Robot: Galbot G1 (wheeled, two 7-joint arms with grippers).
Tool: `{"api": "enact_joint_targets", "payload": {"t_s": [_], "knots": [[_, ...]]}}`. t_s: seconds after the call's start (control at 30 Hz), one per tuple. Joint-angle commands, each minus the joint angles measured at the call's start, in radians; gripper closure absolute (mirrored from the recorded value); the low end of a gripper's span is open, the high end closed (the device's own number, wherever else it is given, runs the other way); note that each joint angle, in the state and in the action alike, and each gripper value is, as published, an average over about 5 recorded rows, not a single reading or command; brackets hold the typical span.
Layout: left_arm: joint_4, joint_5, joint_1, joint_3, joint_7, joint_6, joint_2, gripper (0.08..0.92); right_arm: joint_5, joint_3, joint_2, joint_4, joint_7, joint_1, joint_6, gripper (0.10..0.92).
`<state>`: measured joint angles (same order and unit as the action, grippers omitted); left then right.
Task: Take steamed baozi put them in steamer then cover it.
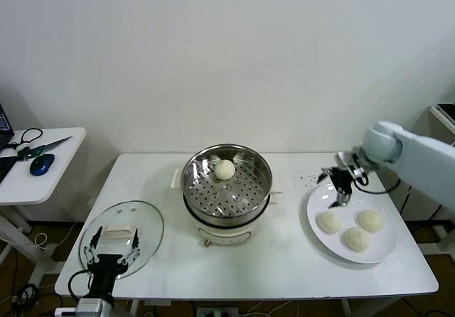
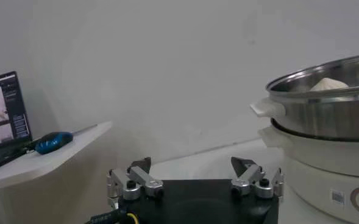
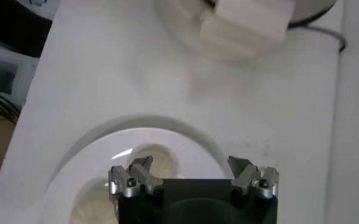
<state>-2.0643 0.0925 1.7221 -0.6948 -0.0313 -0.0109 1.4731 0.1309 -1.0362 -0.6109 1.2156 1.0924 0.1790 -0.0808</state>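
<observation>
Right end effector [image 1: 341,189], fingers apart, hovers above the plate [image 1: 380,249]; an off-centre descent could shove a bun [image 1: 328,222] sideways.

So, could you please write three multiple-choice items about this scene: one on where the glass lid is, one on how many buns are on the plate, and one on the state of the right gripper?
1. Where does the cover lie?
A. On the steamer
B. On the table, on the robot's left of the steamer
C. On the plate

2. How many baozi are on the plate?
A. One
B. Three
C. Five

3. What is the state of the right gripper?
A. Open and empty, above the plate
B. Shut on a baozi
C. Inside the steamer

Answers:
1. B, since the head view shows the cover flat on the table, near the left gripper, and the steamer uncovered.
2. B, since three baozi lie on the plate and a fourth baozi is in the steamer.
3. A, since the right wrist view shows its fingers apart with nothing between them.
</observation>
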Motion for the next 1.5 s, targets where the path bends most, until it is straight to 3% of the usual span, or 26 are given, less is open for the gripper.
{"api": "enact_joint_targets", "payload": {"t_s": [0.03,0.8,1.07,1.3,1.5], "knots": [[0.002,0.002,0.007,-0.004,0.001,-0.001,0.001,0.177,-0.120,0.218,-0.005,-0.115,0.006,-0.275,-0.026,0.203],[0.019,0.009,0.004,-0.004,0.002,-0.004,0.000,0.177,-0.110,0.220,-0.112,-0.199,0.009,-0.251,-0.024,0.203],[0.017,0.010,0.004,-0.003,0.001,-0.004,0.002,0.177,-0.090,0.212,-0.109,-0.203,0.013,-0.235,-0.019,0.263],[0.011,0.009,0.008,-0.003,0.002,-0.006,0.002,0.177,-0.012,0.148,-0.078,-0.173,0.007,-0.147,-0.027,0.287],[0.006,0.002,0.012,0.001,-0.003,-0.006,0.000,0.177,0.167,-0.097,-0.063,-0.151,-0.006,0.177,-0.036,0.287]]}}
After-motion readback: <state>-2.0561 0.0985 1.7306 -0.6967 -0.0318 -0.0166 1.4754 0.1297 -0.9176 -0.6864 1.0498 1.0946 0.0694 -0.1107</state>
